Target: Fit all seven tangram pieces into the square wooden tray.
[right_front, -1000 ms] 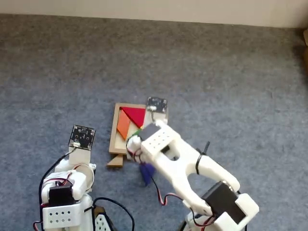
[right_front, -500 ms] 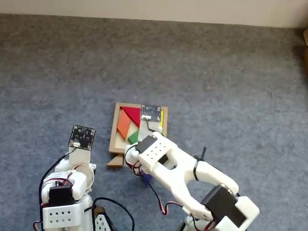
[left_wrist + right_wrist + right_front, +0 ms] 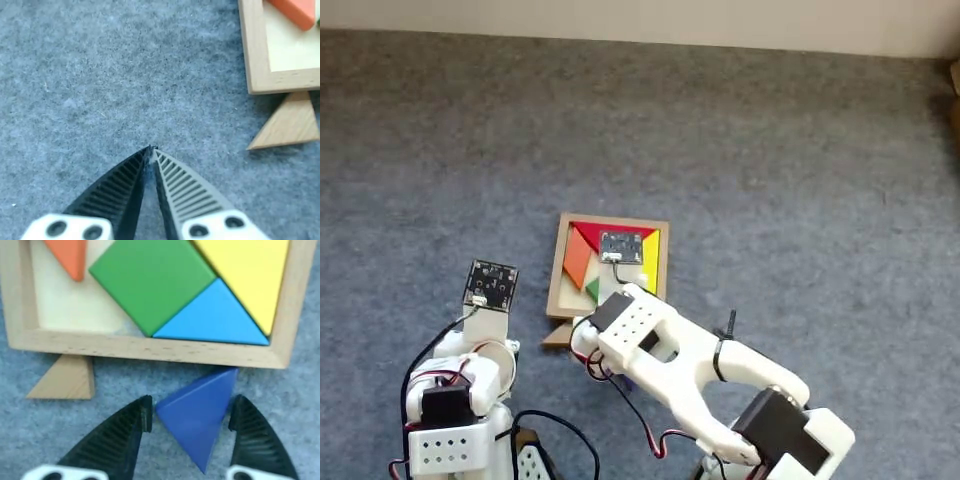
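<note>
The square wooden tray (image 3: 556, 272) lies mid-table and holds red (image 3: 595, 235), orange (image 3: 577, 262), green (image 3: 150, 277), light blue (image 3: 212, 320) and yellow (image 3: 250, 270) pieces. Just outside its near edge lies a dark blue triangle (image 3: 197, 410) on the carpet. My right gripper (image 3: 190, 412) is open, one finger on each side of that triangle. A plain wooden triangle (image 3: 67, 382) rests against the tray's near corner. My left gripper (image 3: 151, 148) is shut and empty over bare carpet, a short way from that wooden triangle (image 3: 290, 125).
Grey carpet covers the whole table. The right arm (image 3: 690, 360) reaches over the tray's near edge and hides the blue triangle from above. The left arm (image 3: 450, 400) sits at the near left. Open carpet lies beyond and to both sides of the tray.
The right arm has swung left and drawn back toward the tray's near edge, uncovering the yellow piece and covering the blue triangle from above. The left arm has kept still.
</note>
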